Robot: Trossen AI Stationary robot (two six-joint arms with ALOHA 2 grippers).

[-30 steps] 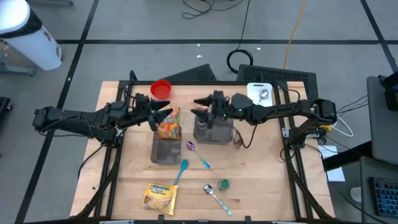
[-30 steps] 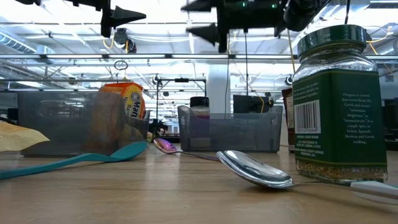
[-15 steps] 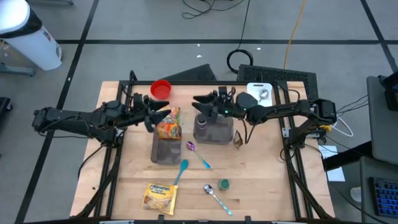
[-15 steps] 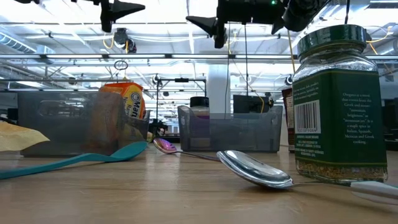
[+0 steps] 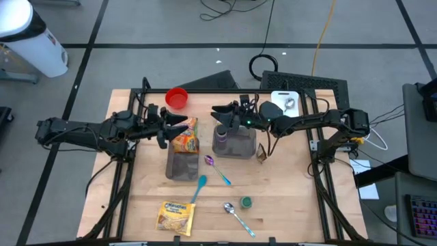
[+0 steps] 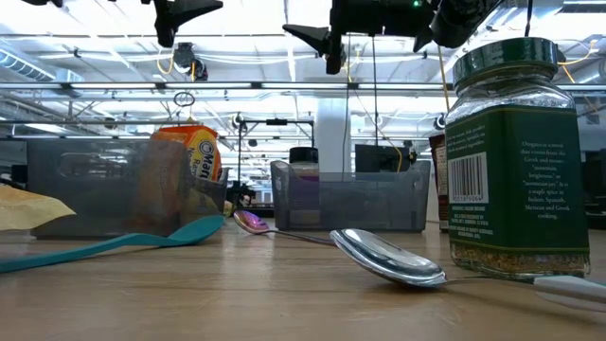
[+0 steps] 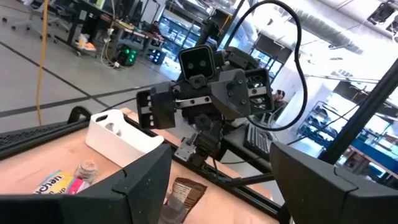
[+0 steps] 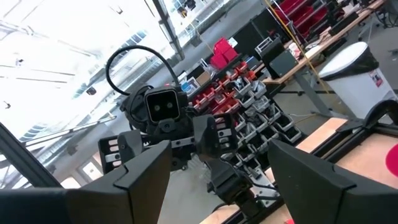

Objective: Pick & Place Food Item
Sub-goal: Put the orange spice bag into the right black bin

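- Jaws of both grippers stand spread and empty: the left gripper (image 5: 179, 126) hangs above the left grey bin (image 5: 182, 165), the right gripper (image 5: 220, 116) above the right grey bin (image 5: 234, 142), both raised well clear of the table.
- One orange snack bag (image 5: 185, 136) already leans in the far end of the left grey bin, so that placement looks done.
- One yellow noodle packet (image 5: 175, 216) lies flat near the table's front edge, well apart from both bins; it is probably next to be picked.
- Wooden table (image 5: 287, 198) also carries a teal spoon (image 5: 199, 187), a purple spoon (image 5: 217, 168), a metal spoon (image 5: 237, 216), a green-lidded spice jar (image 6: 513, 156), a red bowl (image 5: 176, 98) and a white tray (image 5: 285, 102).
- Beyond lie grey floor with black tape lines, cables and shelving.
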